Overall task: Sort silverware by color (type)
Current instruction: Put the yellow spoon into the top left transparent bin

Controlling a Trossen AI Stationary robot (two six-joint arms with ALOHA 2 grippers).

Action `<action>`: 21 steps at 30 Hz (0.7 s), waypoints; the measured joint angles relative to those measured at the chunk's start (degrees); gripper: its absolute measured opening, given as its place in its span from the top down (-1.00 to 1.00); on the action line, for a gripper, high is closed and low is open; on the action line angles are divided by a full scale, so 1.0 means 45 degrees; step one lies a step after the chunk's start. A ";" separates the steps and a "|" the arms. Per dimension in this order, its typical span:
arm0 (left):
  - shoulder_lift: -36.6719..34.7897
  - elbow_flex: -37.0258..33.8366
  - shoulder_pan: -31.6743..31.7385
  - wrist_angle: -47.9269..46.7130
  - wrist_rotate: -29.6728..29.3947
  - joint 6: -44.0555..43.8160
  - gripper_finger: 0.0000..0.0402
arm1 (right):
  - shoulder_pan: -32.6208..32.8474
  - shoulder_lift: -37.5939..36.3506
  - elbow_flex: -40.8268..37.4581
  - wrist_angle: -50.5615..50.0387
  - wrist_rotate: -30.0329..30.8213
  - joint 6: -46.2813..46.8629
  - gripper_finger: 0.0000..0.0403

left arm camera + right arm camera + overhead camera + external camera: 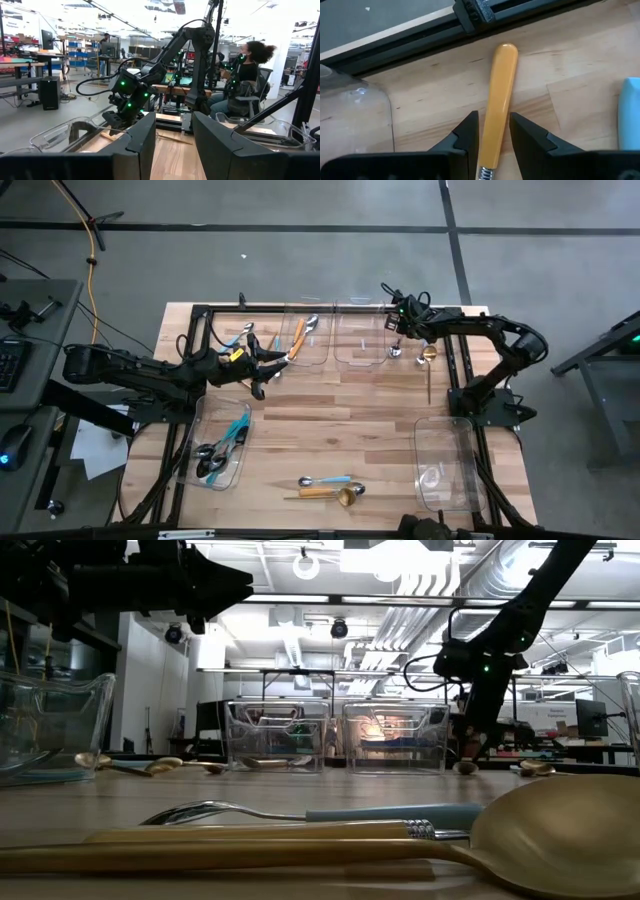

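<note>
- Currently the right gripper (493,131) straddles the orange-handled utensil (499,105), fingers slightly apart, handle between them, not clearly clamped.
- Risk: closing off-centre on the smooth rounded handle could let it slip or swing.
- That utensil lies on the table (370,430) just beside the far-right bin (362,340).
- Left gripper (170,142) hovers parted, empty, beside the far-left bin (300,338).

Orange handle (498,107), dark end effector (494,134)
</note>
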 joint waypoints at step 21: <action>0.0000 0.0000 0.0000 0.0005 -0.0049 0.0010 0.40 | 0.0095 0.0457 0.0000 0.0095 0.0070 0.0106 0.54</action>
